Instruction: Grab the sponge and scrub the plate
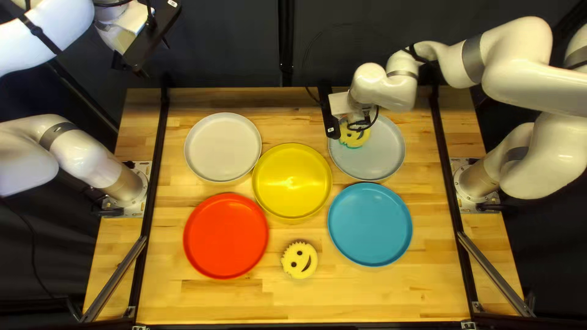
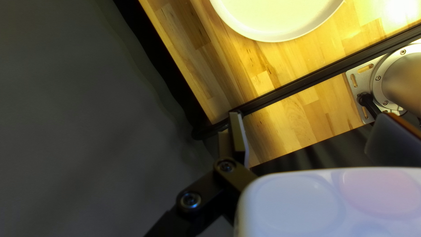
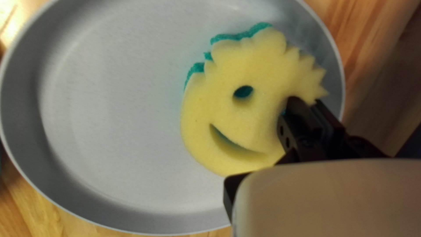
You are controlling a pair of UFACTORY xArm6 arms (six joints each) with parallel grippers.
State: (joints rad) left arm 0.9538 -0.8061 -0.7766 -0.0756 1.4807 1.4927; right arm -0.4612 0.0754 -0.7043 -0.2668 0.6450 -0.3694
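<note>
The yellow plate [image 1: 292, 181] sits amid four others on the table [image 1: 379, 293]. Beyond it and to its right lies the gray plate [image 1: 385, 150], with the yellow sponge [image 3: 245, 123] flat inside, near that plate's rim. The right end effector [image 1: 359, 124], likewise beyond and right of the yellow plate, is closed on the sponge: one finger sits in an eye hole, the other against the spiky edge. The sponge's teal underside peeks out along one edge. The left end effector [image 1: 154, 58] hangs well beyond and left of the yellow plate, its fingers spread wide with nothing between them. Around the yellow plate, the white plate [image 1: 222, 146] is far left, the red plate [image 1: 225, 236] near left, and the blue plate [image 1: 370, 224] near right. A second smiling sponge [image 1: 299, 259] lies on its near side.
</note>
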